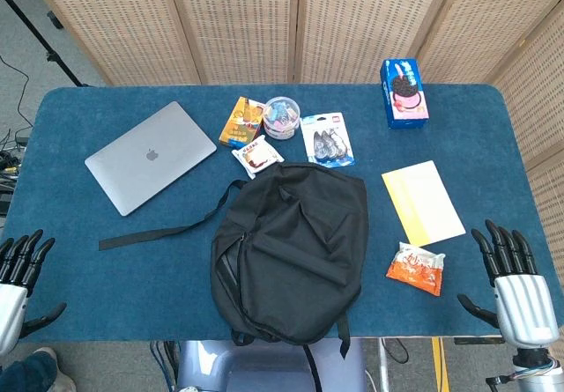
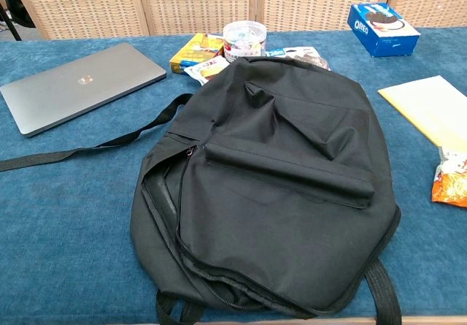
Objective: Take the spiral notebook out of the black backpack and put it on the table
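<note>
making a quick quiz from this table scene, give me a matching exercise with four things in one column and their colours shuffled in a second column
Things:
1. laptop
2. backpack
3. cookie box
4. snack packet

Colours:
A. blue
B. orange and white
C. silver grey
D. black

Pairs: 1-C, 2-D, 3-A, 4-B

A closed laptop (image 1: 150, 157), Oreo box (image 1: 404, 92), yellow pad (image 1: 422, 202) and perhaps snack packets (image 1: 415, 269) lie on the table (image 1: 79, 277).
</note>
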Controlling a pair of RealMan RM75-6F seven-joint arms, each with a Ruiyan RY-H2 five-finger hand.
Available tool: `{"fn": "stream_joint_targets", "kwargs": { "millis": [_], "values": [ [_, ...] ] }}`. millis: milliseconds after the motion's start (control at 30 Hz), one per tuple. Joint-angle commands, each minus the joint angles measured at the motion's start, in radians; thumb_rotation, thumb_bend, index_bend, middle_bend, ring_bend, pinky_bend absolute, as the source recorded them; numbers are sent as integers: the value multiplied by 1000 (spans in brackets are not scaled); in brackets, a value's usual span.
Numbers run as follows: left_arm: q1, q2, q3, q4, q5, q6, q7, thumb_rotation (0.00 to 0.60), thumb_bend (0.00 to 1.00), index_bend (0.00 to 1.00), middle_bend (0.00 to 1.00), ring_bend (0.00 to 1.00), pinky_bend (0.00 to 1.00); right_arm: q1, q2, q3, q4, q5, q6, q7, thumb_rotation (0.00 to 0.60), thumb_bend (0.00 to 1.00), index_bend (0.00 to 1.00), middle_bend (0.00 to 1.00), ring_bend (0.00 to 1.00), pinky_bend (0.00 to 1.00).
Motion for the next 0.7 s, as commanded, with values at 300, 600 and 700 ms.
{"fn": "stream_joint_targets", "kwargs": {
  "millis": [300,600,700],
  "values": [
    [-4,7,6,-1,8,-10,-18,600,0,0,0,0,0,19,0,-29,12,-64,-31,15,600,0,25,0,0,0],
    [-5,9,1,0,-1,-13,-24,600,0,0,0,0,0,164,-6,-118,82,-316,-204,131,600,0,71,19,1,13],
    [-9,10,-2,-1,-11,-23,-23,600,0,0,0,0,0,215,-18,-129,82,-376,-259,134,600,0,115,64,32,43]
  ]
}}
